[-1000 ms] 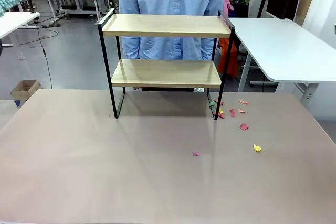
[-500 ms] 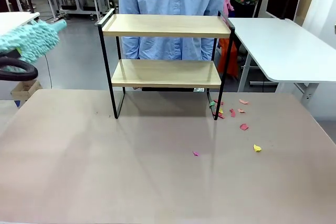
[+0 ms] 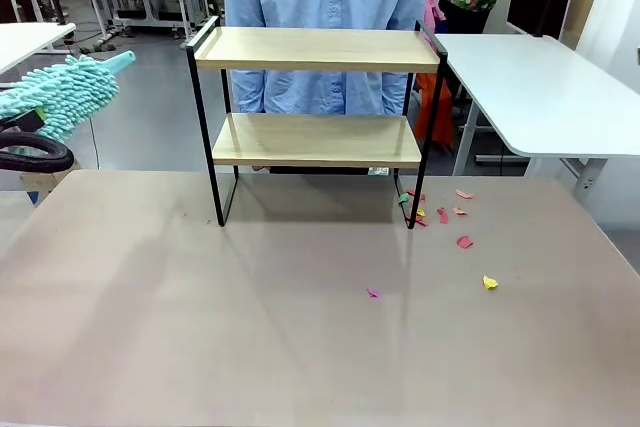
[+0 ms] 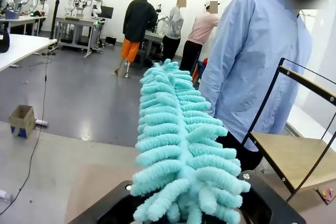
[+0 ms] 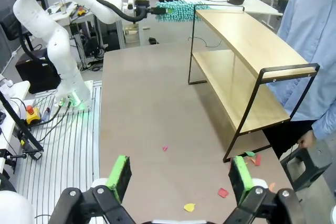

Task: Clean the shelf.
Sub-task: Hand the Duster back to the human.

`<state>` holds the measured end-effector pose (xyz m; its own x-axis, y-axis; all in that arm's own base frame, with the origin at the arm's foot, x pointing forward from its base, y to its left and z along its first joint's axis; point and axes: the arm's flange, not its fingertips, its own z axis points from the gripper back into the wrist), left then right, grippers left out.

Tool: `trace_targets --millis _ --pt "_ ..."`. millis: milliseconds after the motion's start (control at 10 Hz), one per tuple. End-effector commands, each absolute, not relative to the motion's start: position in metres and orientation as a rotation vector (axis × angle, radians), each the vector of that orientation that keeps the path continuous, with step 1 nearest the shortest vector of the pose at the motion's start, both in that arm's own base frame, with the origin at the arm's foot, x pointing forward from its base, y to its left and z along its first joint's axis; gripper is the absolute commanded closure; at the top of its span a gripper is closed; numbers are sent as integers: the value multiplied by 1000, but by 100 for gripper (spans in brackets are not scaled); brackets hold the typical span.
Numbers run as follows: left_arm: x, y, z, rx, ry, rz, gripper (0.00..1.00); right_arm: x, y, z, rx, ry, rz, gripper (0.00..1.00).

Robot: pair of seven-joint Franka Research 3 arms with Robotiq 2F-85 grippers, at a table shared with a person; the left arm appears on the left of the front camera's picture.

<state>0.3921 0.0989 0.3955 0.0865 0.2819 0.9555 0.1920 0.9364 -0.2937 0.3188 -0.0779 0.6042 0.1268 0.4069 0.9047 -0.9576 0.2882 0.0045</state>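
So the left fingers point(image 5: 146, 10) are clamped on the head of a fluffy teal duster point(image 3: 62, 95), whose handle sticks straight out past them. The shelf point(image 3: 316, 119) sits ahead of those fingers and well apart, both boards looking bare. I'd line the duster flat with the top board, then sweep end to end so crumbs go off one side. Paper scraps point(image 3: 445, 215) lie on the tabletop point(image 3: 200, 327) by its leg. Right fingers point(image 5: 180, 178) are spread wide, holding nothing.
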Motion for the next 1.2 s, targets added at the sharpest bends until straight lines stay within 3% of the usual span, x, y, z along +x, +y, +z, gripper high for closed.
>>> trace_targets --millis 0,1100 --pt "389 95 402 -393 -1494 75 83 320 -78 606 728 -995 1141 0" --pt "389 95 402 -393 -1494 75 83 320 -78 606 728 -995 1141 0"
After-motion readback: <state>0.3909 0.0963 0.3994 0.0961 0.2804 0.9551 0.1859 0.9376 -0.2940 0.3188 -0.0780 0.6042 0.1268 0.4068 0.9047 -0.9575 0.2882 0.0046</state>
